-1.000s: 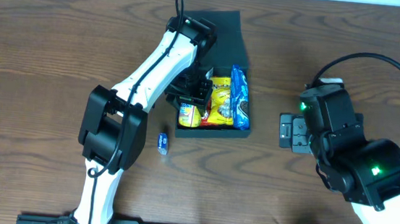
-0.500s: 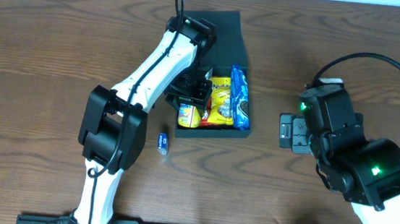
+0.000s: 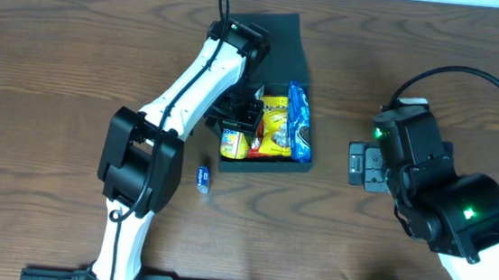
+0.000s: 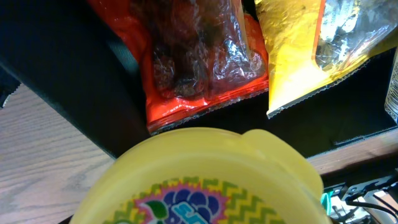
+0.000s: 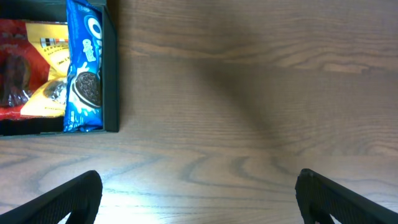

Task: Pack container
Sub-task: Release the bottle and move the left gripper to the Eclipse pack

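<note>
Partly hidden: left gripper (image 3: 243,114), its fingers unseen in the wrist view, opening over one yellow round plastic tub (image 4: 205,180) with its label cut off, at the left end of one dark teal-green square cardboard container (image 3: 265,167), open at mid-table. Inside: one red clear-fronted packet (image 4: 193,62), one yellow foil packet (image 4: 298,56), one blue biscuit packet (image 5: 84,74); outside, one small blue packet (image 3: 202,178) on the brown wooden table (image 5: 261,93). Right gripper (image 5: 199,186), fingers spread wide, well right of the container.
</note>
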Motion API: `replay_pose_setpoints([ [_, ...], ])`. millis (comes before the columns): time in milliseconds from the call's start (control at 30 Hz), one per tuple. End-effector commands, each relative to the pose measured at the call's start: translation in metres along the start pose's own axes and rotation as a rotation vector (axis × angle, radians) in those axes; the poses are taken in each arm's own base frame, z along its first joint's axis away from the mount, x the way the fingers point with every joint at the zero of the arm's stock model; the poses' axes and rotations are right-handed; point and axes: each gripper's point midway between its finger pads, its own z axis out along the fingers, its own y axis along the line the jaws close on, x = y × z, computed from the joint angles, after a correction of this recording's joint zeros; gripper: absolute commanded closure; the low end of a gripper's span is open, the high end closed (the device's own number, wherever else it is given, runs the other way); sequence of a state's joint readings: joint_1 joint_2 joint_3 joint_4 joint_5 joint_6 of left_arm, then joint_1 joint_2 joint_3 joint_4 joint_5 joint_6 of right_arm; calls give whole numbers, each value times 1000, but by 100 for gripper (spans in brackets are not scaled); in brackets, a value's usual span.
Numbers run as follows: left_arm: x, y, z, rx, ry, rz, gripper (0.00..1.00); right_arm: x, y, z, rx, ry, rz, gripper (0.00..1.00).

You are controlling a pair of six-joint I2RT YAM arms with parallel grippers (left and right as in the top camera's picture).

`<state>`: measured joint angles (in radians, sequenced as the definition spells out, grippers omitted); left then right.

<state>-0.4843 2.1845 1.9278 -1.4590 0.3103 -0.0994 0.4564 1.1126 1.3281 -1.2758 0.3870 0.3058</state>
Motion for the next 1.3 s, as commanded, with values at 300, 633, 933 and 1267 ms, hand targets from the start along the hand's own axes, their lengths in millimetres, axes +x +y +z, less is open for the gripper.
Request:
replay_pose_setpoints([
  [300,-6,3,-5,-15,-24,12,19,1,-5,1,23,5,-6,1],
  [633,-5,3,-71,-74,-242,52,5,3,-5,2,26,11,-9,1],
  [933,79,23,-166,-195,-493,-27,5,4,-8,1,37,13,-11,1],
  [1267,138,28,-112,-254,-676,-145,5,4,-8,1,38,17,-12,1],
])
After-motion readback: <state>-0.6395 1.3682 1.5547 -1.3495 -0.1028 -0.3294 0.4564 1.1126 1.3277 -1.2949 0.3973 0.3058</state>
